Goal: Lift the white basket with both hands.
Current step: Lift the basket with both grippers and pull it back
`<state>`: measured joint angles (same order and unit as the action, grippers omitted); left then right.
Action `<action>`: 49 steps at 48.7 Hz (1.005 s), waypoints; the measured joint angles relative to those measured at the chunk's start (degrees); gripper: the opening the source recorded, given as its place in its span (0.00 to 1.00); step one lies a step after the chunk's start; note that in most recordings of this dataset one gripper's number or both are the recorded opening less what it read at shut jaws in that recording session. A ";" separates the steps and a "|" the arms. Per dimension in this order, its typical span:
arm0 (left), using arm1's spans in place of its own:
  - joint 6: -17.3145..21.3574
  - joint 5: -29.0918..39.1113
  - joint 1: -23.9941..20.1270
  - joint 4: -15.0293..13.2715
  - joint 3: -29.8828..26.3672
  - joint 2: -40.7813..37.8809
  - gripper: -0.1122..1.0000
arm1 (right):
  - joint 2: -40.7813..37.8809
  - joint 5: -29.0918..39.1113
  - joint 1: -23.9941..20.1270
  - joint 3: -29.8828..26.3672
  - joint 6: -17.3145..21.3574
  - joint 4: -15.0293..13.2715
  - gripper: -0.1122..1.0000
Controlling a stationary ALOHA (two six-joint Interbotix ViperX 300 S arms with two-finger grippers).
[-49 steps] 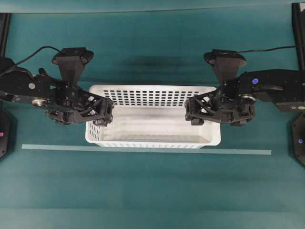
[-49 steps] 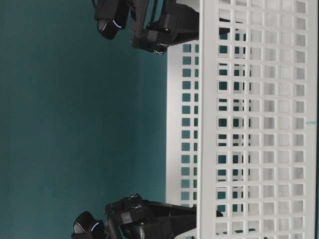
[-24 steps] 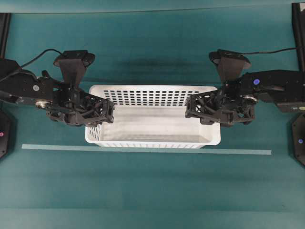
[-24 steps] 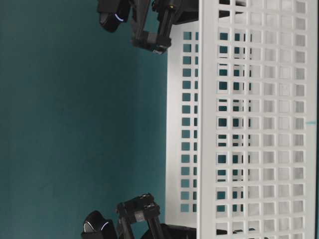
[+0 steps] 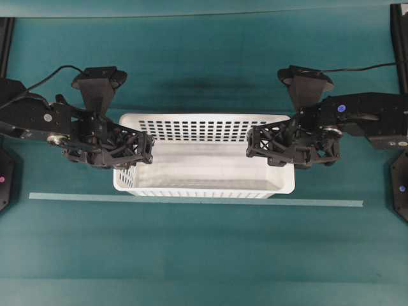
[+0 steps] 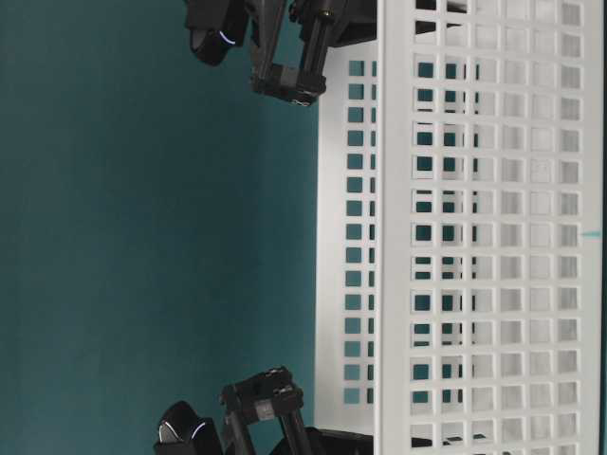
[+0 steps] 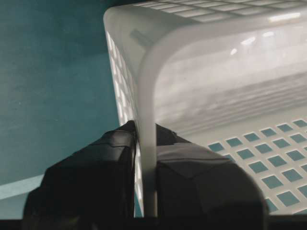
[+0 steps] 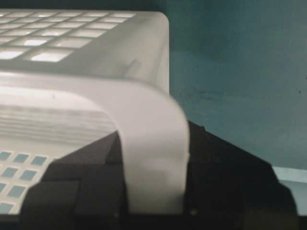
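Both jaws just snapped closed: my left gripper [image 7: 144,191] & right gripper [image 8: 153,191] now pinch the white basket [image 5: 204,167]'s end rims, w/ the lift next.

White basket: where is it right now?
Overhead view: the white basket sits mid-table, just behind the pale tape line, its short end walls clamped by the left gripper and right gripper.

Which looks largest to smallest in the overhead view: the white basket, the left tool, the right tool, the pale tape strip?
1. White basket, largest in area.
2. Left tool and right tool: look alike, so unranked.
3. Pale tape strip: longest, but so thin its area looks smallest.
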<state>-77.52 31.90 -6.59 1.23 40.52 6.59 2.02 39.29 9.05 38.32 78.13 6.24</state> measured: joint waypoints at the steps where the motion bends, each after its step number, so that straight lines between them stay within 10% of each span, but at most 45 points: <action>1: 0.00 -0.09 0.00 0.00 0.09 0.00 0.14 | -0.09 0.09 0.09 -0.18 -0.09 0.00 0.28; 21: 0.09 3.16 -0.09 0.00 -1.58 4.04 0.13 | 1.41 10.20 0.35 -5.62 -0.18 -0.35 0.28; 49: 1.32 24.70 0.26 0.00 -16.35 12.22 0.13 | 10.37 28.21 2.02 -18.98 -1.32 -0.44 0.28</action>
<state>-76.20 56.60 -6.33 1.23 24.17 18.81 12.39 67.50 11.07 19.34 76.82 5.80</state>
